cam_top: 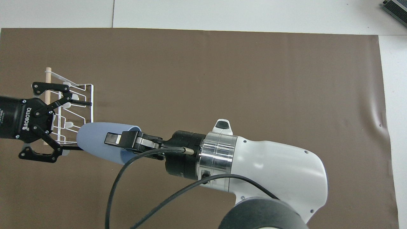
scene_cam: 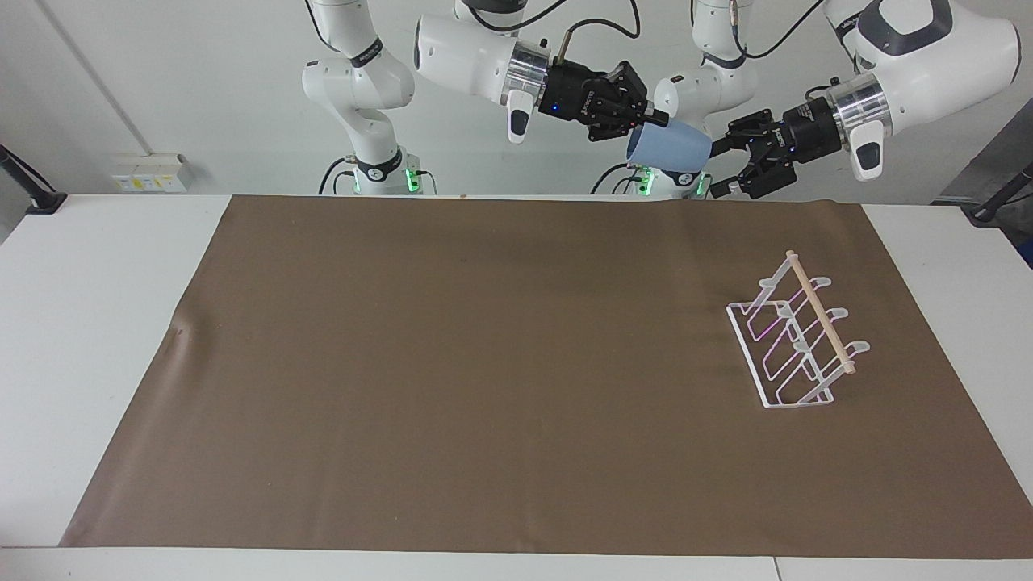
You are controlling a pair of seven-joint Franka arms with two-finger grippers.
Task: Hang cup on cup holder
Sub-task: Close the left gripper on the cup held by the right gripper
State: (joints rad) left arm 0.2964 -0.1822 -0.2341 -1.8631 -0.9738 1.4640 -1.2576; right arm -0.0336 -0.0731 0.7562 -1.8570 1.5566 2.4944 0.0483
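Note:
My right gripper (scene_cam: 646, 129) is shut on the rim of the light-blue cup (scene_cam: 671, 146), one finger inside and one outside. It holds the cup on its side, high over the brown mat (scene_cam: 484, 363). In the overhead view the cup (cam_top: 95, 140) and the right gripper (cam_top: 120, 143) show too. My left gripper (scene_cam: 724, 168) is open and faces the cup's rounded base, its fingertips right at the base; I cannot tell whether they touch. It also shows in the overhead view (cam_top: 84, 125). The white wire cup holder (scene_cam: 795, 343) with its wooden dowel stands on the mat below, bare. Its wires show overhead (cam_top: 92, 95).
The brown mat covers most of the white table (scene_cam: 97, 323). Only the cup holder stands on it, toward the left arm's end. A dark box corner (cam_top: 396, 8) lies at the table's edge farthest from the robots.

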